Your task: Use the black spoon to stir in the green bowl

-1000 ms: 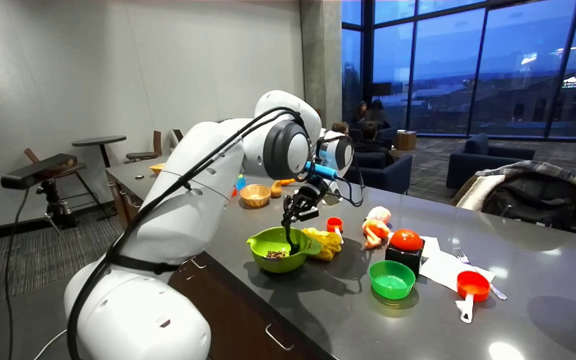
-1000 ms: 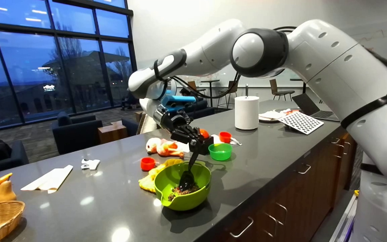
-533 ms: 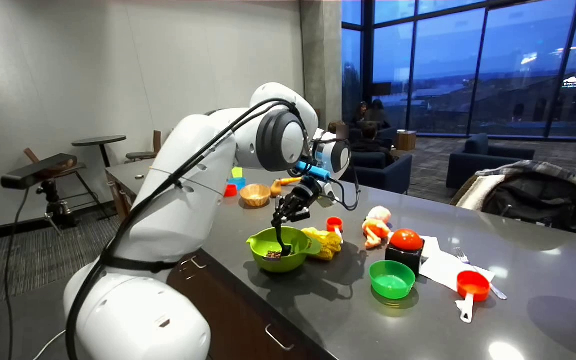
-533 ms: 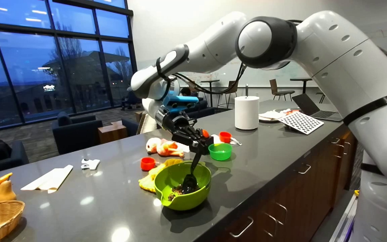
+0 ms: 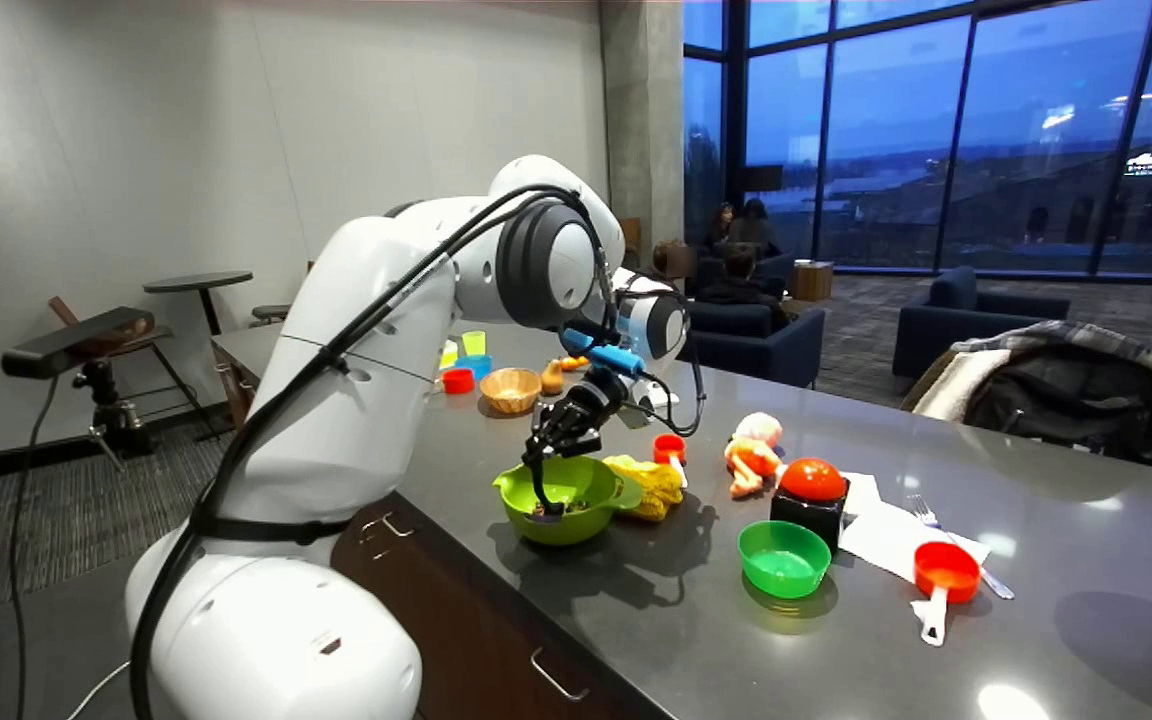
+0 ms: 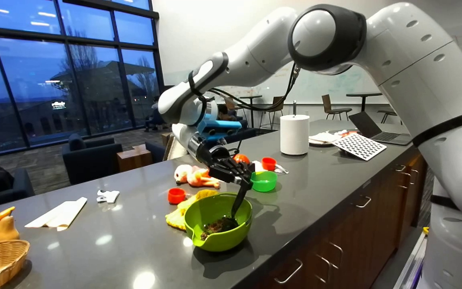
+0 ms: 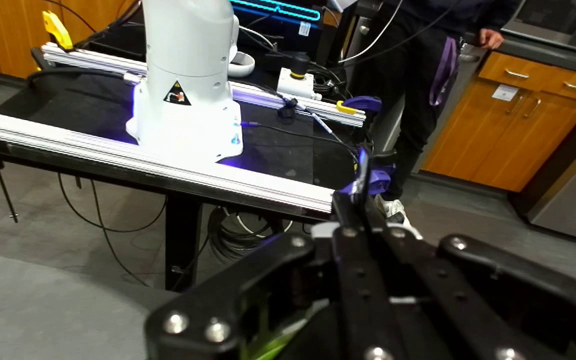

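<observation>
"So, what do we find in an exterior view?"

"We see the gripper [image 5: 536, 451] clamped around the black spoon [image 5: 540, 488], whose lower end sits inside the green bowl [image 5: 581, 528]. Just beside the bowl lies a yellow cloth [image 5: 658, 490], and a smaller green cup [image 5: 784, 578] stands apart from it on the table [image 5: 656, 620]."

"Do we learn more in an exterior view?"

"Yes, we make out brown bits [image 6: 213, 229] in the bowl, with the spoon tilted among them, its tip hard to tell from them. A paper towel roll [image 6: 294, 135] stands upright, well apart."

"And the wrist view?"

"There we look past the gripper's jaws, drawn close together, toward the white robot base [image 7: 185, 112] and a standing person [image 7: 408, 65]."
</observation>
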Motion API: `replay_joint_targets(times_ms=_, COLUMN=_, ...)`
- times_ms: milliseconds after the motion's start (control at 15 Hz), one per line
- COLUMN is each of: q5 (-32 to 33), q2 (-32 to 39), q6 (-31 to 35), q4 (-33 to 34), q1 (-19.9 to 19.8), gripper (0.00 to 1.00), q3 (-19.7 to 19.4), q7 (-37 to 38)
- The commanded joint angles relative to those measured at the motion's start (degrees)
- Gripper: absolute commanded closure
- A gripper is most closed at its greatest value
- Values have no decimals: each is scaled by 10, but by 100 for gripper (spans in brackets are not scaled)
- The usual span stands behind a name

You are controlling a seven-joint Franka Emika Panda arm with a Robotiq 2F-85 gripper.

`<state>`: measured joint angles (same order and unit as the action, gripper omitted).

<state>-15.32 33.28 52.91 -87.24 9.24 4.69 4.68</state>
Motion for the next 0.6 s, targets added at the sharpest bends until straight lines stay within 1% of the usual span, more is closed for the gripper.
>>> replay_joint_targets(times_ms=0, q5=7, q2=0, q6=2, q4=11, q1=4, gripper=99, q3=6, q7=-16)
replay_joint_targets(times_ms=533, q5=29, q2=48, q6=-4, q4=92, q1=10, gripper=99, q3=19, q7=-58)
